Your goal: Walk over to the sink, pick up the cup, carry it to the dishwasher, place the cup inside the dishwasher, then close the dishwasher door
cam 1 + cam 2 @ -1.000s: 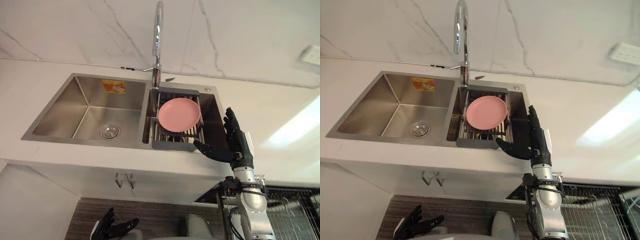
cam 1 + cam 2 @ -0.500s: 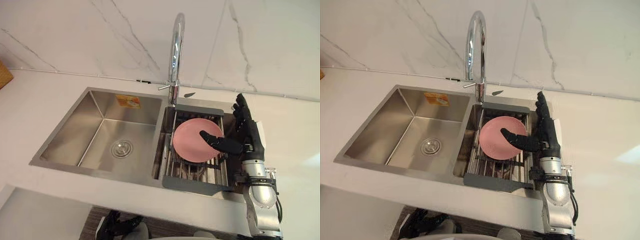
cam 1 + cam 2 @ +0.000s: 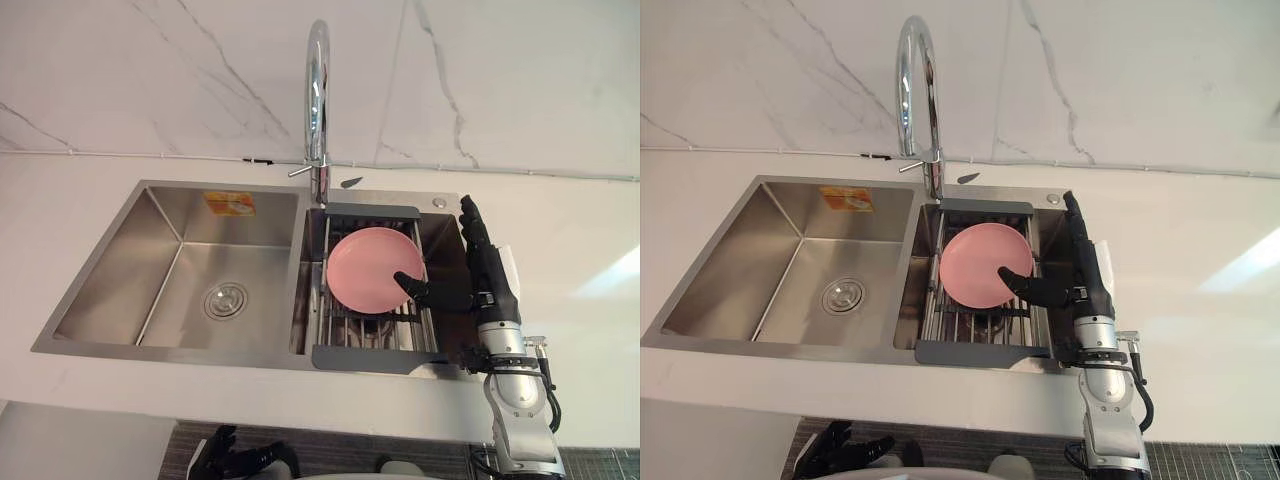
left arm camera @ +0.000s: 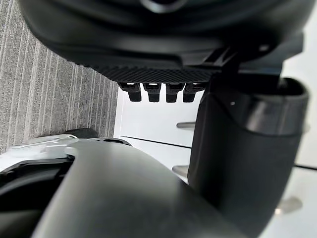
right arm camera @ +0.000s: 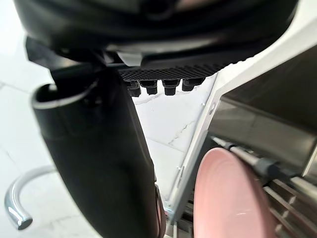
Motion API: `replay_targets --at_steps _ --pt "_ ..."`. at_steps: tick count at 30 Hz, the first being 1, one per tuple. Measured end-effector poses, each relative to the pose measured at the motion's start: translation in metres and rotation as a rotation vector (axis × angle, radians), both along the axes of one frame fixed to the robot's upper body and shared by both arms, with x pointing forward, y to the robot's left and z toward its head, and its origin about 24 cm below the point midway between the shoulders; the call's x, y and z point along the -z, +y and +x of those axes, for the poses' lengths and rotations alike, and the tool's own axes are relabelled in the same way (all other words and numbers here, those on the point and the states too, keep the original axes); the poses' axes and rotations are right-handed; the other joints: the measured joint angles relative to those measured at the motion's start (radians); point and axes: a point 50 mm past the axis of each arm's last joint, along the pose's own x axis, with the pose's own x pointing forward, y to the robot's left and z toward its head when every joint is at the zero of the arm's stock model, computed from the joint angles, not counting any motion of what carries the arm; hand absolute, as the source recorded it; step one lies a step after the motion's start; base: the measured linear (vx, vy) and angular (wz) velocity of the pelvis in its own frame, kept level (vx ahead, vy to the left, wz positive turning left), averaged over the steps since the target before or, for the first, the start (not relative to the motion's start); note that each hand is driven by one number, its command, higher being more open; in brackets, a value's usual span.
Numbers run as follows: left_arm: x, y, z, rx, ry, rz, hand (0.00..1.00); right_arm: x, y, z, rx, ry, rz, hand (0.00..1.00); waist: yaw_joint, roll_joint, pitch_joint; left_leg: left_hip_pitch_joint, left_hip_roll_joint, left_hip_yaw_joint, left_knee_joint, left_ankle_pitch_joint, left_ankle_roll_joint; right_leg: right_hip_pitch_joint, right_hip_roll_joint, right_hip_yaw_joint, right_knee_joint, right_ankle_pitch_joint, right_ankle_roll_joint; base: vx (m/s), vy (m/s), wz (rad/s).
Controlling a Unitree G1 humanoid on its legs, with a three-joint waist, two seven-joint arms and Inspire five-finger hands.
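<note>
My right hand (image 3: 488, 285), fingers straight and empty, has reached in past the front rim of the sink (image 3: 200, 356); thumb at the plate (image 3: 362, 266), four o'clock edge, ready to grasp.

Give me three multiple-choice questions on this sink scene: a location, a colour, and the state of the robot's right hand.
1. Where is the round flat plate? A on the white counter; B in the dark-framed wire rack; C in the left basin.
2. Its colour? A pink; B blue; C white.
3. The right hand is: A fisted; B curled round the tap; C open, fingers straight.
Answers: B, it sits on the rack's bars; A, its face is pink; C, its fingers point straight.
</note>
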Motion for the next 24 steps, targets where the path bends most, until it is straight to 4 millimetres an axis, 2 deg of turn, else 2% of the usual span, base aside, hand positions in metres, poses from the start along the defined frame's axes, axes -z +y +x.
replay_targets --at_steps 4,9,15,24 --pt "0.001 0.002 -0.002 -0.001 0.014 0.003 1.0 0.0 0.0 0.0 -0.003 0.011 -0.049 1.0 -0.001 -0.004 -0.009 0.006 0.006 0.008 -0.023 0.02 -0.002 -0.007 0.009 0.009 -0.006 0.008 -0.015 -0.08 -0.022 -0.07" --pt "0.001 0.003 -0.003 0.0 0.022 0.005 1.0 -0.001 -0.003 0.001 -0.026 0.029 -0.177 1.0 -0.001 -0.009 -0.014 0.01 0.007 0.025 -0.017 0.019 -0.001 -0.006 0.011 0.027 -0.017 0.026 -0.009 -0.04 0.001 -0.12" --pt "0.0 0.005 -0.002 0.004 0.025 0.009 1.0 -0.001 0.0 0.009 -0.087 0.063 -0.388 1.0 0.003 -0.019 -0.015 0.009 0.011 0.026 0.029 -0.006 -0.003 0.014 0.012 0.029 -0.023 0.034 -0.003 0.0 0.0 0.0" --pt "-0.001 0.007 0.001 0.008 0.014 0.013 1.0 0.002 0.002 0.017 -0.118 0.097 -0.579 1.0 0.017 -0.038 -0.011 -0.005 0.012 0.023 0.061 -0.022 0.001 0.024 0.01 0.026 -0.039 0.036 -0.014 0.0 0.0 0.0"
